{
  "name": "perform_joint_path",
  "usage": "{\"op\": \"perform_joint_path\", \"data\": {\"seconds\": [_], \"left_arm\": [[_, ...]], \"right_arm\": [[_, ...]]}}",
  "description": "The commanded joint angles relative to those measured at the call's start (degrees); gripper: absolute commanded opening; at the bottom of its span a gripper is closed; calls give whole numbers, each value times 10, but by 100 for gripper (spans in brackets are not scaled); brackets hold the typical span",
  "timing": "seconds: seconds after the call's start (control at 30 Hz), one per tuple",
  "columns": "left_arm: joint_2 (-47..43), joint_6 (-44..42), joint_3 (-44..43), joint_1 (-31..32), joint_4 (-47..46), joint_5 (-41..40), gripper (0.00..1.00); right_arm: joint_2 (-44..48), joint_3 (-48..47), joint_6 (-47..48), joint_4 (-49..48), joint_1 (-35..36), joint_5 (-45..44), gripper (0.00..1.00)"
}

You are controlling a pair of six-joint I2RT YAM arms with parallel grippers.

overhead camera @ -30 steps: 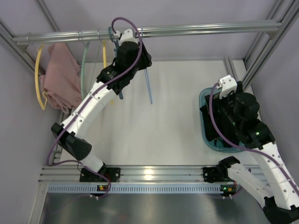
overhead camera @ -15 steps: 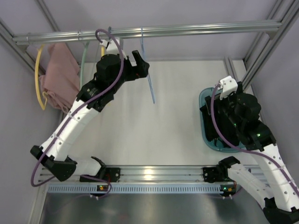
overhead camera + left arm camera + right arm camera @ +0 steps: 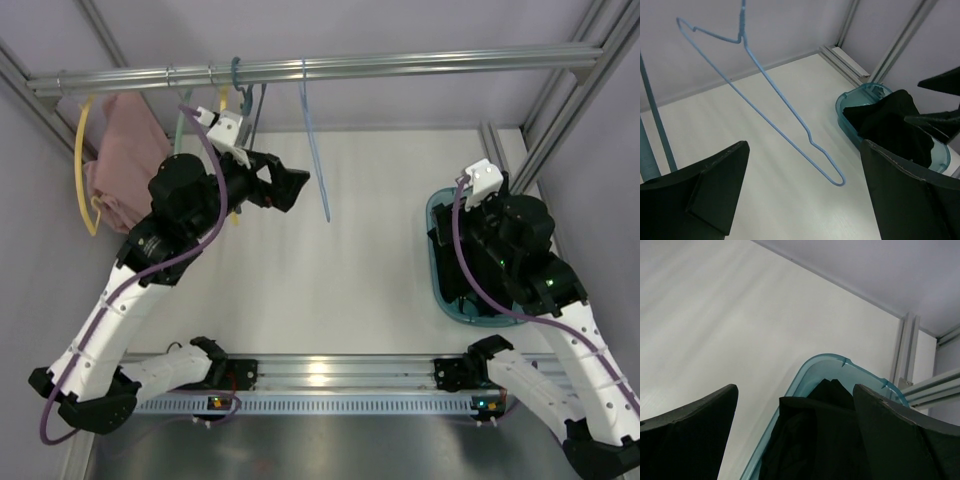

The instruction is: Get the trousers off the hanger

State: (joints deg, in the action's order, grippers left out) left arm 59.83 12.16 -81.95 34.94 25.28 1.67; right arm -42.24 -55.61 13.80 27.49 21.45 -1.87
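The left gripper has its fingers spread wide and holds nothing. The hanger hangs bare from the rail just ahead of the gap between those fingers. Its lower corner is lower than the fingertips and touches neither of them. The trousers lie heaped in a teal bin, well off beyond the finger on the right side of the left wrist view. The right gripper hovers over that bin with its fingers also wide apart and empty. The black cloth lies directly below the space between them.
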Motion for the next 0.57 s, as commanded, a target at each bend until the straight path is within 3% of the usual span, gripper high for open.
{"op": "perform_joint_path", "data": {"seconds": [0.0, 0.1, 0.3, 0.53], "left_arm": [[-29, -82, 9, -7, -30, 82, 99], [-48, -100, 10, -28, -3, 100, 99], [-116, -78, 51, -82, 33, 51, 98], [-158, -66, 83, -120, 44, 23, 98]], "right_arm": [[8, -24, -34, -38, -4, 48, 99], [15, -31, -61, -31, -4, 91, 99], [43, -34, -100, 5, -4, 198, 100], [51, -41, -113, 26, -4, 218, 100]]}}
